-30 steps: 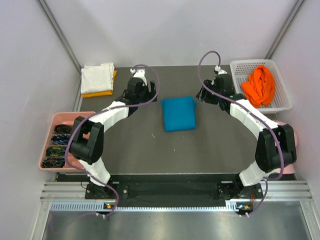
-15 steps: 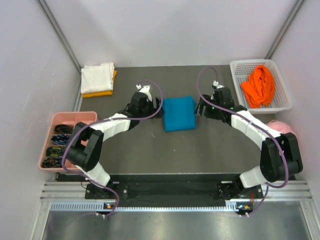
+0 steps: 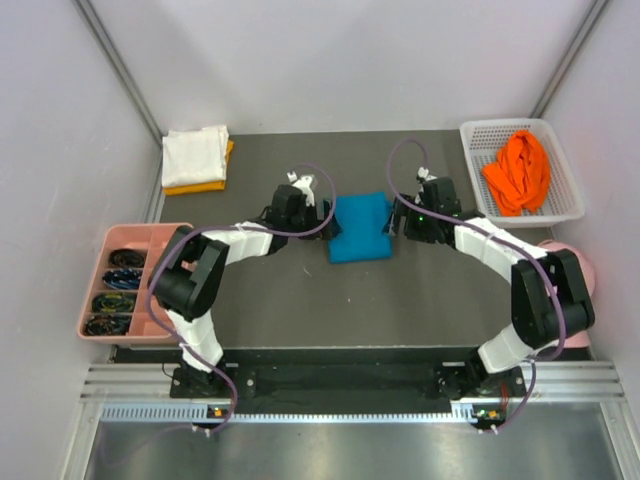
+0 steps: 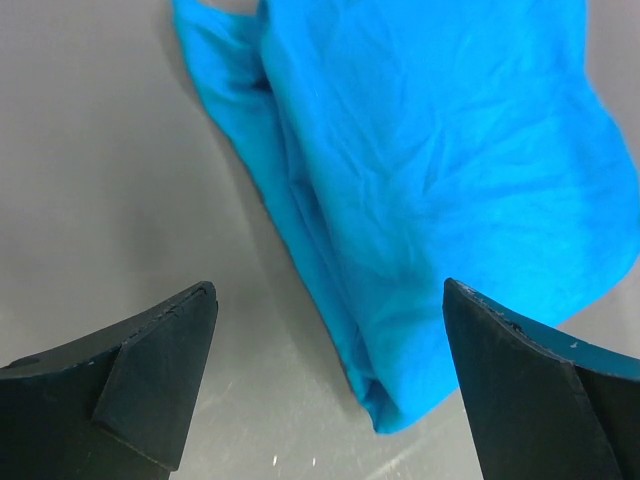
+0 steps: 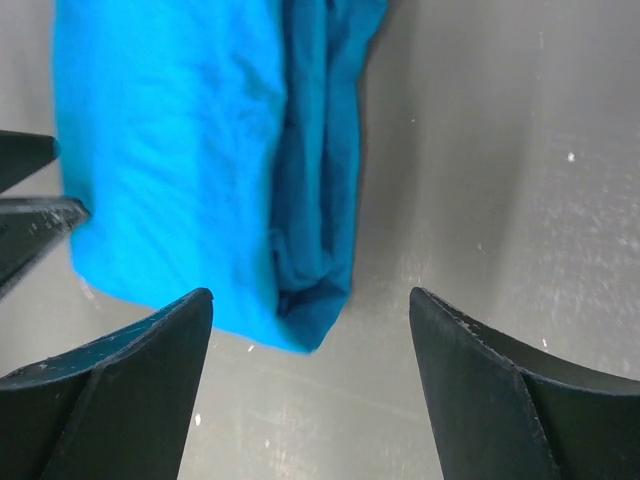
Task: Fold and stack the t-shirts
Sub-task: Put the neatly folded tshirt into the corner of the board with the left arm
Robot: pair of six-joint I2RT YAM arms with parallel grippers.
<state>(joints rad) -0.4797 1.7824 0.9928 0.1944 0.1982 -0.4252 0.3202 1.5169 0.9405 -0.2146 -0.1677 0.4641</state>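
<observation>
Looking down, pale walls [image 3: 350, 60] box in a dark grey table [image 3: 300, 290]. Something pink [image 3: 591, 270] sits at the right edge, mostly hidden behind the right arm. The folded teal shirt [image 3: 358, 226] lies flat mid-table between both arms. It is nearly square, so its long axis is hard to call, and it sits slightly skewed with its thick layered edge to the right. The left claw [image 4: 328, 290] and right claw [image 5: 310, 293] are spread wide at opposite sides of the shirt, pinching nothing.

The top camera looks down from high over the folded teal-blue cloth t-shirt [image 3: 360, 227]; both wrist cameras see it close, from opposite sides.
</observation>
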